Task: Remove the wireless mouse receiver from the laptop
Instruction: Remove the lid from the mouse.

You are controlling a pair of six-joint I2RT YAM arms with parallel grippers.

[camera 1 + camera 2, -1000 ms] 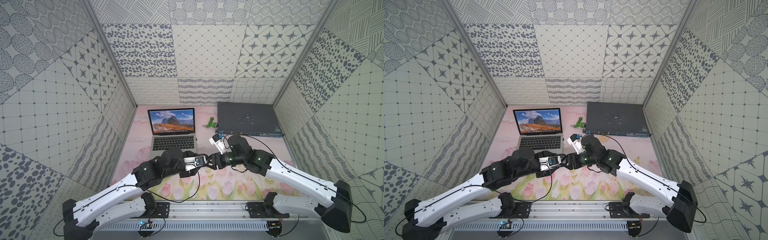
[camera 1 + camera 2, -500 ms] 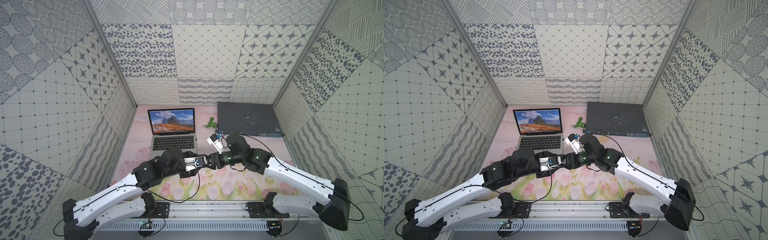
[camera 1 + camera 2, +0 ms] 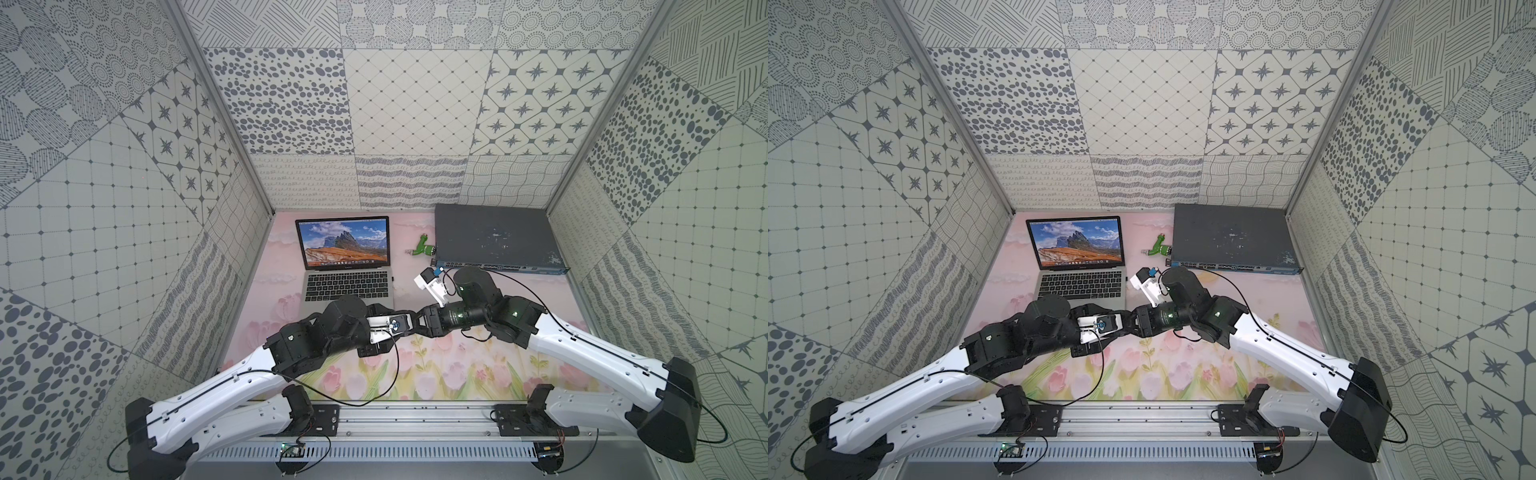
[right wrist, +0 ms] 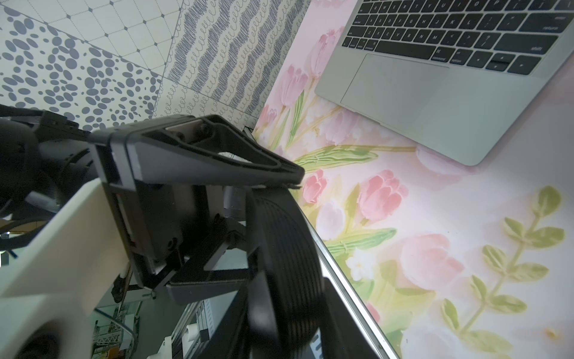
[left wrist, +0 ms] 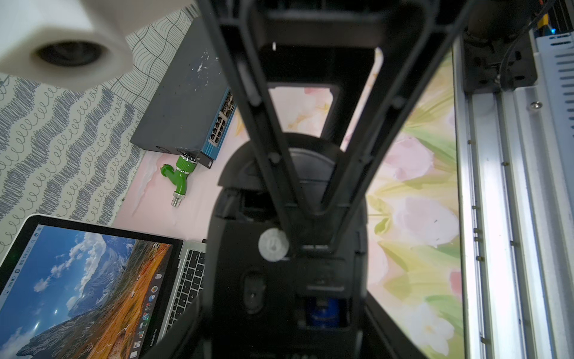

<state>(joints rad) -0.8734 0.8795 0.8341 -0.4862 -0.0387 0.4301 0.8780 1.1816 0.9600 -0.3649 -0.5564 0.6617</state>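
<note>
Both arms meet well above the bench (image 3: 465,374), just in front of the laptop (image 3: 347,286). The laptop stands at the back left, lid open, with a mountain picture on the screen.

Left tool (image 3: 411,325): partly open and closed on the black mouse (image 5: 289,273). The mouse lies between its fingers, underside toward the left wrist camera. An open compartment in the mouse shows something blue.

Right tool (image 3: 423,319): comes in from the opposite side. One finger (image 5: 267,130) is seen broadside, its tip at the mouse's underside. This tool is partly open; we cannot tell whether it holds anything.

Wireless mouse receiver (image 5: 204,240): we read it as the tiny dark nub at the laptop's right edge near the hinge, apart from both tools. It is too small to be sure.

Beyond the right arm lies a dark grey switch box (image 3: 494,239), with a green stick (image 3: 423,248) just beside its near left corner.
</note>
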